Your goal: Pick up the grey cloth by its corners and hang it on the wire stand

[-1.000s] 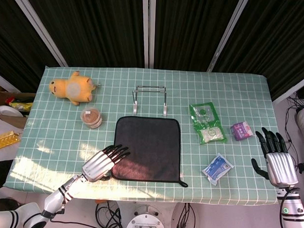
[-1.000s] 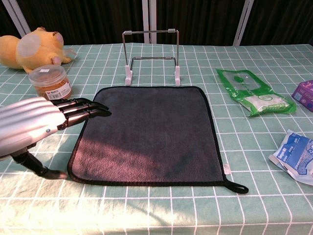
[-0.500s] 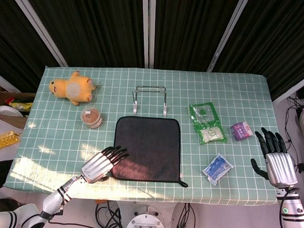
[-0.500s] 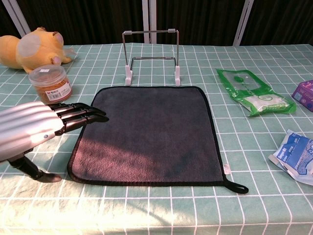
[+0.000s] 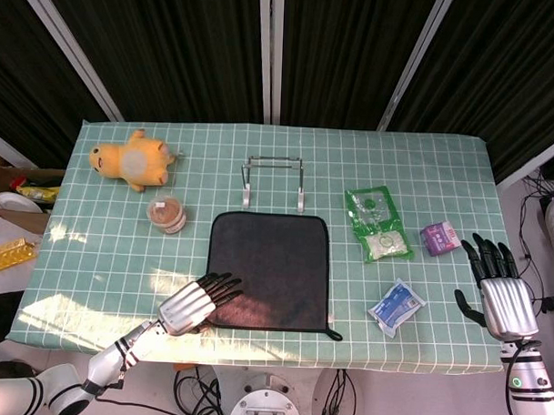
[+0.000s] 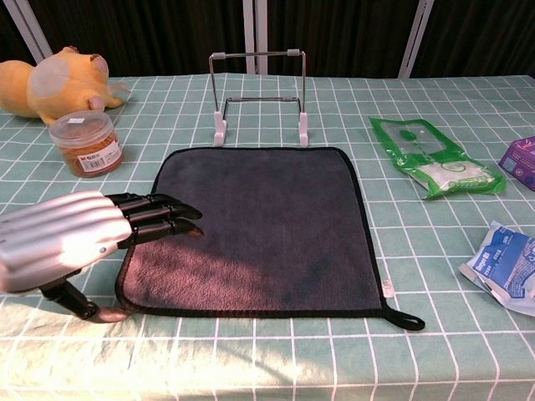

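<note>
Since a second ago my left hand (image 5: 190, 307) has slid toward the near left corner of the grey cloth (image 5: 269, 270), fingers spread, gripping nothing. From the head view, my right hand (image 5: 499, 294) hovers open off the table's right edge. From the chest view, the cloth lies flat before the wire stand (image 6: 258, 93).

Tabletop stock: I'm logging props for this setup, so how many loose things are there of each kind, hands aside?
Cloth: 1, grey cloth
Stand: 1, wire stand
Soft toy: 1, yellow plush
Jar: 1, clear jar
Packets: 3, green, purple, blue-white
Total: 7
</note>
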Robot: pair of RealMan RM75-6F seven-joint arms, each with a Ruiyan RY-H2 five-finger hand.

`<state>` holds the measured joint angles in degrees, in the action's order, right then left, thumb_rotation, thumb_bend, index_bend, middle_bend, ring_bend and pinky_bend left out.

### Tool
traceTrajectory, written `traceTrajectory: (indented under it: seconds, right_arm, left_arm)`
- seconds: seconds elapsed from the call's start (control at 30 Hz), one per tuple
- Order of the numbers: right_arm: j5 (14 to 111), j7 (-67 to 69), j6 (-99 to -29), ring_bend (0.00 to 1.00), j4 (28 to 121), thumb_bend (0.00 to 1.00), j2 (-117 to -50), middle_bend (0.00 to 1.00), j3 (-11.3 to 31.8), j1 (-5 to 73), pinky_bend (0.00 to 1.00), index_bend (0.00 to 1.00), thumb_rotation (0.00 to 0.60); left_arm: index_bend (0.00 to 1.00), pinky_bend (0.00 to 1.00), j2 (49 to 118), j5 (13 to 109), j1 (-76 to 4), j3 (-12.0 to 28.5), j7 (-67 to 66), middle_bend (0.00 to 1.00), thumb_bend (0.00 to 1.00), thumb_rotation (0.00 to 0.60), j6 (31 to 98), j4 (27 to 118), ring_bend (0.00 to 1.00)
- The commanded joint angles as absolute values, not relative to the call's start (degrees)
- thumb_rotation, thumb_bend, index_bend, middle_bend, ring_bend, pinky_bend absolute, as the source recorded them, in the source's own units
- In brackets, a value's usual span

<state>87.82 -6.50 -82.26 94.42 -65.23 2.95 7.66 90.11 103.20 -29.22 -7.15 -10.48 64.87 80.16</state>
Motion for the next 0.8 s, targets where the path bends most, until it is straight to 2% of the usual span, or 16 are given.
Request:
traceTrajectory:
  seconds: [0.03, 0.33, 0.5, 0.8]
  right_arm:
    - [87.8, -6.4, -82.3, 0.00, 94.3, 0.33, -65.3, 0.00, 2.9, 7.6, 0.00, 0.00, 0.600]
    - [87.5, -6.4, -82.2, 0.00, 94.1, 0.33, -65.3, 0.00, 2.8, 7.5, 0.00, 0.00, 0.600]
    - [87.3, -6.3, -82.0, 0.00, 93.8, 0.33, -65.4, 0.00, 2.8, 7.5, 0.00, 0.00, 0.600]
    - [87.6, -5.7, -81.5, 0.00, 93.0, 0.33, -66.0, 0.00, 2.5, 7.7, 0.00, 0.00, 0.600]
  left_arm:
    - [0.22, 0.19, 91.2, 104.0, -29.9, -7.1, -9.2, 0.09, 0.18, 0.600, 65.4, 78.9, 0.08]
    - [0.31, 0.19, 93.1, 103.7, -30.6, -6.9, -8.0, 0.10, 0.29, 0.600, 65.4, 76.7, 0.09]
    - [0.42, 0.19, 93.5, 103.9, -30.6, -6.9, -7.1, 0.12, 0.38, 0.600, 66.9, 76.2, 0.09]
    - [0.61, 0.20, 93.9, 103.9, -30.6, -6.9, -5.3, 0.15, 0.41, 0.600, 68.6, 76.2, 0.09]
